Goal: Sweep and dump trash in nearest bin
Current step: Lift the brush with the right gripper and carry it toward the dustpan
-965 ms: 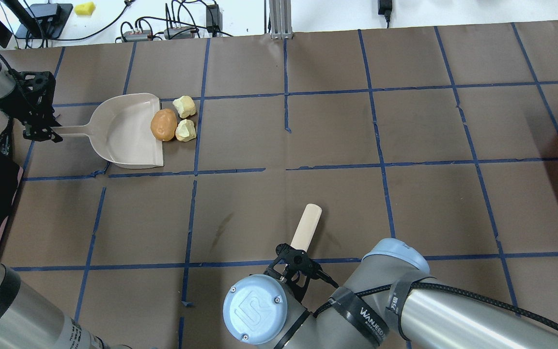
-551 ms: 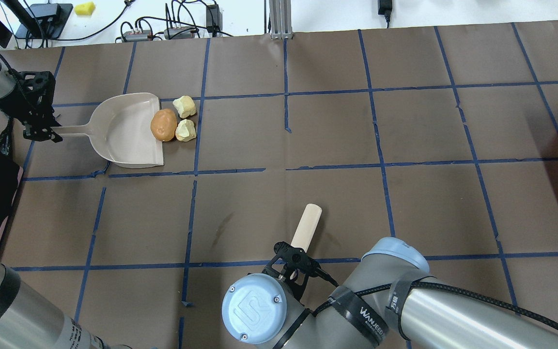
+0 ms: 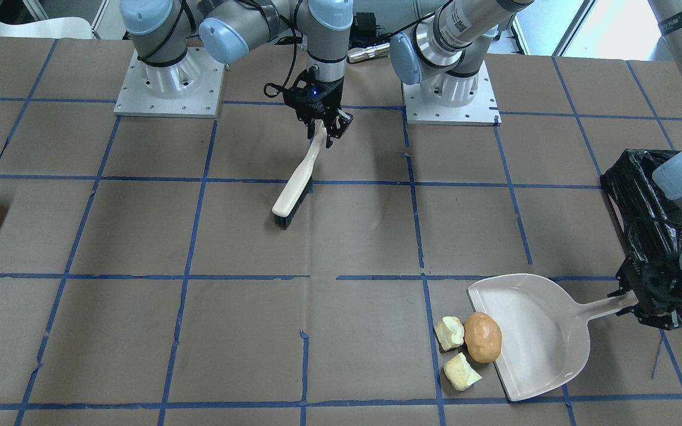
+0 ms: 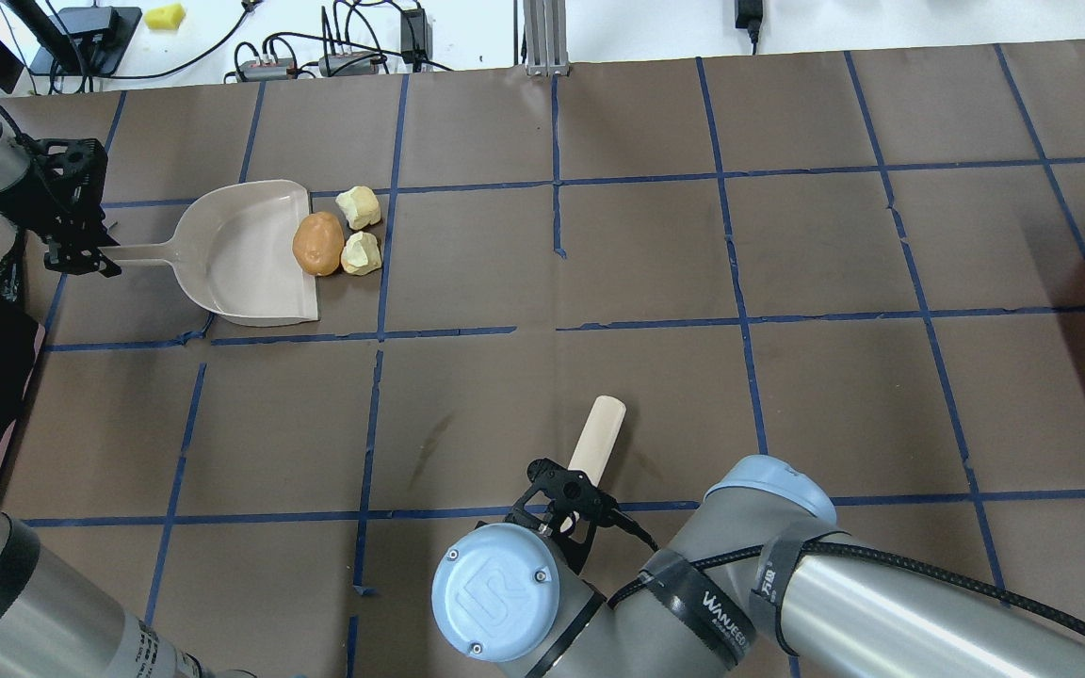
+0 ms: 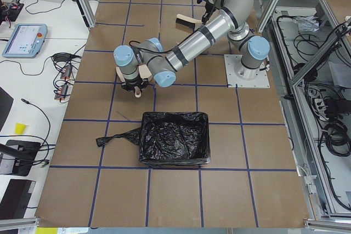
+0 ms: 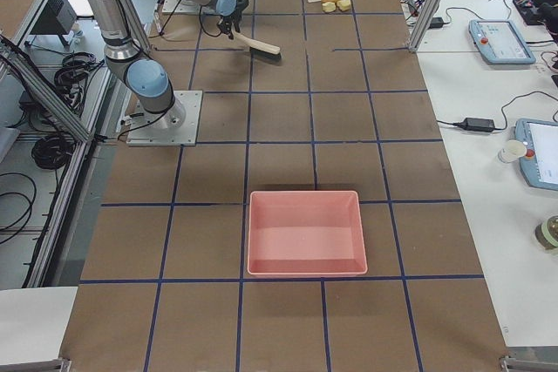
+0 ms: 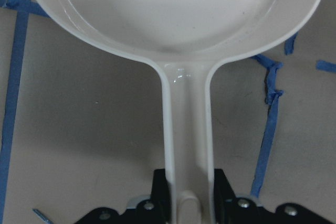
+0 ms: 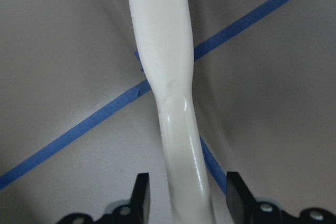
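Observation:
The beige dustpan [image 4: 241,254] lies flat on the table, mouth toward the trash. The orange-brown lump [image 4: 318,243] sits on its lip, and two pale yellow chunks [image 4: 359,206] [image 4: 361,253] lie just outside. My left gripper [image 4: 81,254] is shut on the dustpan handle [image 7: 186,129]. My right gripper [image 3: 326,133] straddles the handle of a beige brush [image 3: 296,183]. Its jaws stand apart with a gap on each side of the handle [image 8: 178,129]. The bin [image 5: 175,138], lined with black plastic, stands behind the left gripper.
A pink tray [image 6: 305,233] sits at the table's far right end. Blue tape lines grid the brown table [image 4: 655,254]. Cables and boxes lie beyond the far edge [image 4: 335,56]. Both robot bases [image 3: 169,83] stand at the near side.
My right wrist has shifted slightly over the brush handle. The brush, dustpan, trash and left gripper have not visibly moved.

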You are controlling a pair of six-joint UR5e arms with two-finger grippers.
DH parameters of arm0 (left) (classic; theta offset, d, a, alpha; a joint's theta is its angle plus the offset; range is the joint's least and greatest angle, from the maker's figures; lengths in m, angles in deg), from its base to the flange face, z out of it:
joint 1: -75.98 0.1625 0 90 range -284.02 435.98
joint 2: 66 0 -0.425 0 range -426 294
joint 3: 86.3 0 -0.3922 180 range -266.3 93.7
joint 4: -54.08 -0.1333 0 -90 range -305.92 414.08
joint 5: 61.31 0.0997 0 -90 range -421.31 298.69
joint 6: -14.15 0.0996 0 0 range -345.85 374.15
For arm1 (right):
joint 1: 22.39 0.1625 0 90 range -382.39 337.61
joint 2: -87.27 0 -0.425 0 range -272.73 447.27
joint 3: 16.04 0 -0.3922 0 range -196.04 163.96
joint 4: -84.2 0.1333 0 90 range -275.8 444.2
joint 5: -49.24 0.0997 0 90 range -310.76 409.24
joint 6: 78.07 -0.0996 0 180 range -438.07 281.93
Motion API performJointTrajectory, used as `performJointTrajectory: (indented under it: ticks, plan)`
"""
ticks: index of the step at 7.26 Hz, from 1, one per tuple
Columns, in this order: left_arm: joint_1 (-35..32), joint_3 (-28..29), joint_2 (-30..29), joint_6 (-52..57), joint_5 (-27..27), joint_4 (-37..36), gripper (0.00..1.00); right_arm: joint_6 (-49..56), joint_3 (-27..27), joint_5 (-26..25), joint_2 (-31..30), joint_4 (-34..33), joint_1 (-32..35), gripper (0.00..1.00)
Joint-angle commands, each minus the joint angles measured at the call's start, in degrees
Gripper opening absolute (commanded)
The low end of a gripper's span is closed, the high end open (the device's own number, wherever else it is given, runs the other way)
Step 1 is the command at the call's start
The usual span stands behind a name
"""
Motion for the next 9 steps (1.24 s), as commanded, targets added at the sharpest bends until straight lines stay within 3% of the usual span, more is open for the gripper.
performJointTrajectory:
  ticks: [1,2,5,7,9]
  plan:
    - [0.0,-1.5,0.9,0.8,0.0,0.0,0.07,1.3,-0.1,0.0,0.0,-0.1,-0.1,0.39]
    - [0.0,-2.0,1.1,0.9,0.0,0.0,0.07,1.8,-0.1,0.0,0.0,0.0,0.0,0.28]
    - [0.0,-2.0,1.1,0.8,0.1,0.0,0.07,3.7,-0.1,0.2,0.2,0.1,-0.6,0.1]
    - [0.0,-2.0,1.1,0.8,0.1,-0.2,0.07,5.7,-1.9,0.2,-0.2,0.9,-1.0,0.1]
    - [0.1,-1.9,1.2,0.6,0.1,-0.3,0.07,12.4,-7.2,1.7,0.4,1.2,-0.8,0.11]
